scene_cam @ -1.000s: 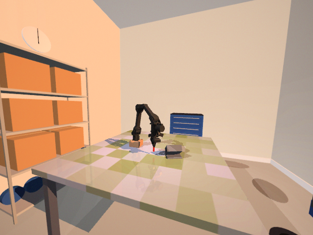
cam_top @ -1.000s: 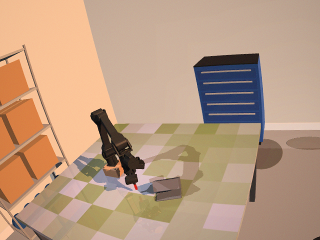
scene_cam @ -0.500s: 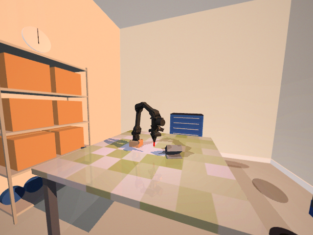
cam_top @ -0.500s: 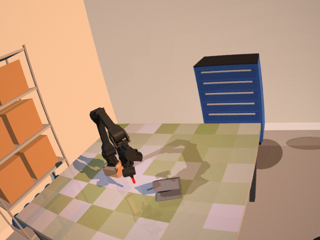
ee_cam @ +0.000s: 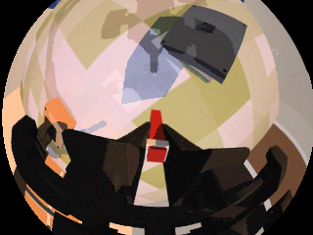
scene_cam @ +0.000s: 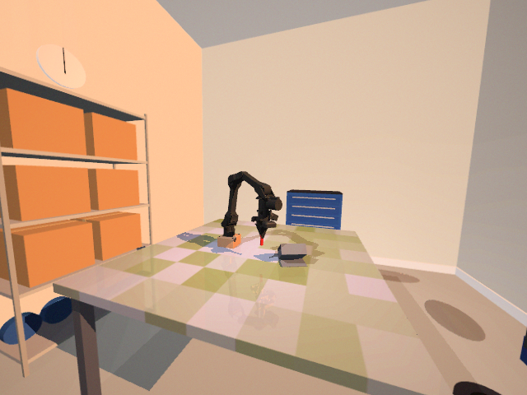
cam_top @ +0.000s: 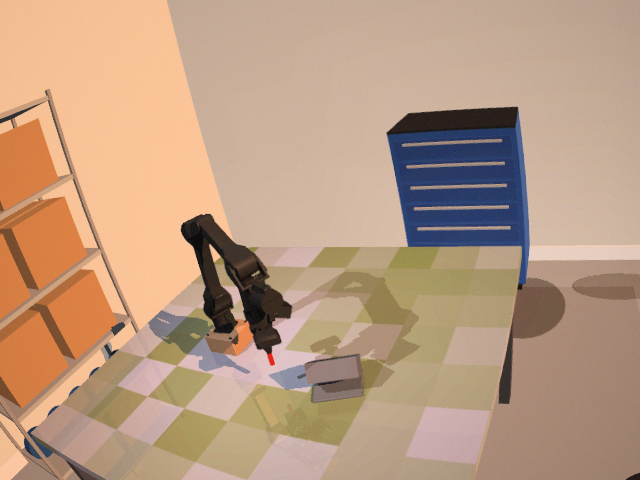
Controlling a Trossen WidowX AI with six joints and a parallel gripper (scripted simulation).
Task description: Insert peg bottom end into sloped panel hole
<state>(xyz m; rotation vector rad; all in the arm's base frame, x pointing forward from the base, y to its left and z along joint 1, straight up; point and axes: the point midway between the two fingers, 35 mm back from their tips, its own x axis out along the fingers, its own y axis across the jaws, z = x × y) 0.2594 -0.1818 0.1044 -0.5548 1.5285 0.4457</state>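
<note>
The red peg (cam_top: 271, 359) (scene_cam: 261, 241) (ee_cam: 156, 118) is held between the fingers of my gripper (cam_top: 269, 351) (scene_cam: 261, 236) (ee_cam: 156, 126), which is shut on it. The peg points down with its lower end off the table; its near end looks square in the wrist view. The grey sloped panel (cam_top: 333, 369) (scene_cam: 293, 249) (ee_cam: 188, 39) stands apart from the peg, to its right in the top and exterior views and at the upper right in the wrist view. Its hole (ee_cam: 207, 27) shows as a small dark four-sided opening. The hole is not clear in the top and exterior views.
The arm's orange base block (cam_top: 240, 338) (scene_cam: 230, 241) stands left of the gripper on the checkered table (cam_top: 196, 428) (scene_cam: 332, 336). A shelf with orange boxes (cam_top: 80, 315) (scene_cam: 51, 191) is at the left, and a blue drawer cabinet (cam_top: 460, 196) (scene_cam: 314, 212) stands beyond the table.
</note>
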